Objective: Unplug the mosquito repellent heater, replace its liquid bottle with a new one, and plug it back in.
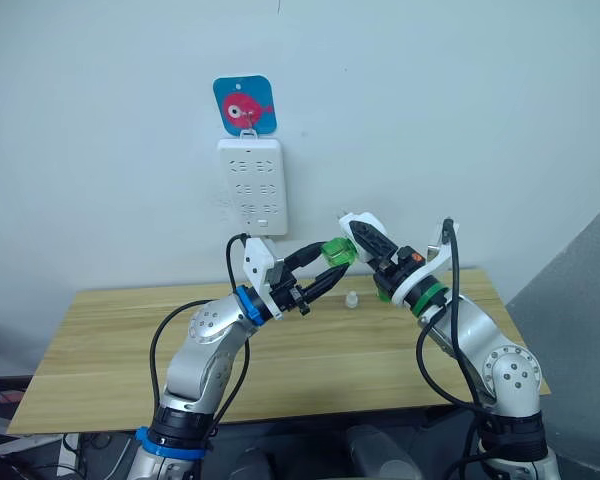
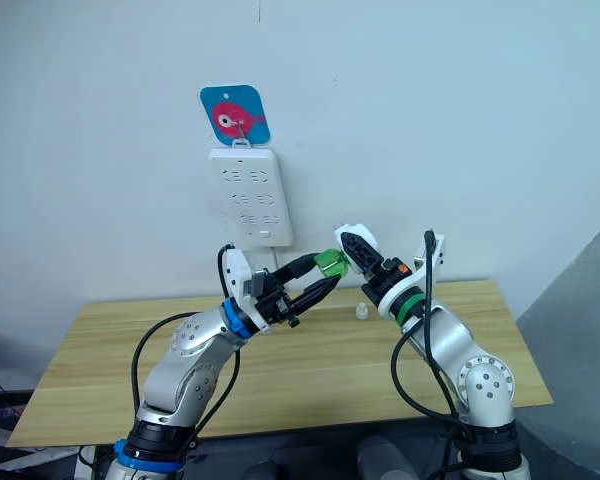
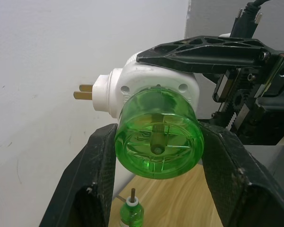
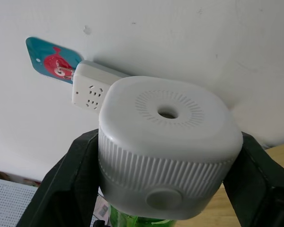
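My right gripper is shut on the white mosquito repellent heater, held in the air above the table, unplugged, its two metal prongs bare. A translucent green liquid bottle sits in the heater's underside. My left gripper has a black finger pressed on each side of that bottle. Below the two grippers, a small bottle with a white top, the new one, stands on the table; the left wrist view shows it as green with a brown wick.
The white multi-socket strip hangs on the wall under a blue tag with a red fish, up and to the left of the grippers. The wooden table runs along the wall. A grey surface stands at the right.
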